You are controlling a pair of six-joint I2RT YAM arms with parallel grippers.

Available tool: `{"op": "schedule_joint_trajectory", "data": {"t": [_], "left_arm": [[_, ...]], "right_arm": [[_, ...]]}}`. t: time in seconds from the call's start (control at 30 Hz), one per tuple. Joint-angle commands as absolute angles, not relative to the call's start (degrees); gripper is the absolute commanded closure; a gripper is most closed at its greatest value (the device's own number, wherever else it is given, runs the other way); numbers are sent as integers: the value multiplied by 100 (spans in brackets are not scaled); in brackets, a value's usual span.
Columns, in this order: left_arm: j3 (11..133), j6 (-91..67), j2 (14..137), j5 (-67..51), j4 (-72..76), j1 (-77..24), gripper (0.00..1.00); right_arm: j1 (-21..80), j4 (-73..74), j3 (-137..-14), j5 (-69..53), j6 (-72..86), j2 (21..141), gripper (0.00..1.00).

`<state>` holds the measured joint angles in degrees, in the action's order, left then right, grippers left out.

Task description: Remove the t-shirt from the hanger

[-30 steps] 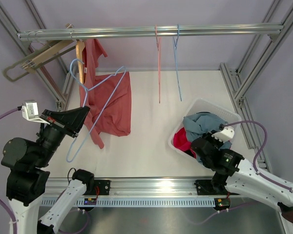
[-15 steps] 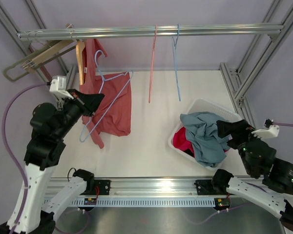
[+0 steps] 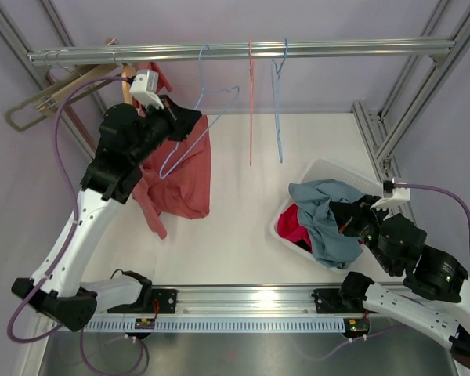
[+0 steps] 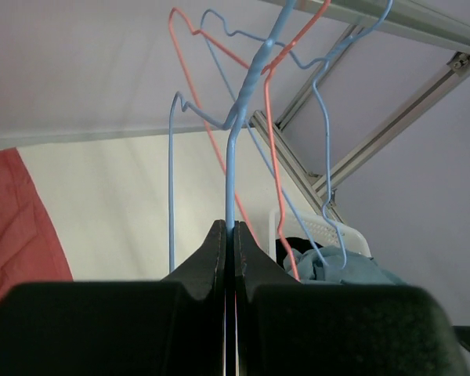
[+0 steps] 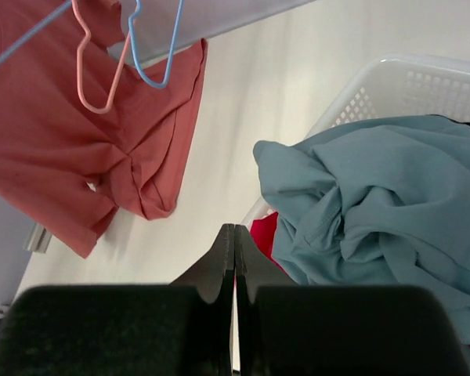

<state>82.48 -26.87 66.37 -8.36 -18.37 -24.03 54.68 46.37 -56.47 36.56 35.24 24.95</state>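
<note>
**Bare hanger up at the rail, t-shirt down in the basket**
The left tool (image 4: 227, 227) pinches the blue hanger (image 4: 229, 180), whose long axis runs to 1 o'clock with the hook at the rail (image 3: 298, 48). Well apart at 4 o'clock, the teal t-shirt (image 3: 329, 219) lies in the white basket (image 5: 376, 86). The right tool (image 5: 233, 227) hangs just beside it, pressed together and empty.

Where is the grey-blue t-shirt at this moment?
In the top view, the grey-blue t-shirt lies crumpled on the right side of the table, inside the white basket, partly covering a red garment.
</note>
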Motion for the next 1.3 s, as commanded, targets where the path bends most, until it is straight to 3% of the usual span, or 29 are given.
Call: {"op": "schedule_joint_trajectory", "data": {"t": [0.0, 0.3, 0.6, 0.67, 0.8, 0.83, 0.93, 1.07, 1.1, 1.17, 1.2, 1.27], "left_arm": [[8665, -2452, 6907, -606, -968, -2505, 100], [9316, -2610, 8024, -493, -844, -2514, 100], [8597, -2637, 7938, -308, -712, -2593, 100], [8281, -2645, 7797, -264, -694, -2593, 90], [7841, -2637, 7235, -211, -703, -2593, 52], [7753, -2628, 7120, -228, -712, -2593, 36], [7541, -2593, 6620, -263, -991, -2593, 14], [7260, -2470, 5768, -343, -1467, -2601, 1], [7173, -2435, 5557, -334, -1563, -2602, 1], [6953, -2304, 4898, -290, -1906, -2602, 1], [6874, -2259, 4678, -177, -2046, -2602, 1], [6689, -2162, 4071, -106, -2495, -2602, 1]], "right_arm": [[5449, 4087, -5485, 3103, 3155, 2496, 99], [5449, 3744, -5072, 2514, 3234, 2549, 99], [5458, 3577, -4869, 2250, 3392, 2531, 99], [5458, 3516, -4895, 2224, 3366, 2557, 99], [5449, 3480, -4974, 2075, 3375, 2628, 96], [5449, 3480, -4992, 2039, 3401, 2628, 94], [5458, 3463, -5106, 1890, 3410, 2523, 89], [5449, 3568, -5431, 1732, 3331, 2365, 65], [5458, 3594, -5493, 1688, 3305, 2338, 54], [5449, 3682, -5686, 1626, 3226, 2294, 43], [5449, 3726, -5739, 1600, 3208, 2277, 29], [5449, 3919, -5941, 1687, 3164, 2250, 13]]}}
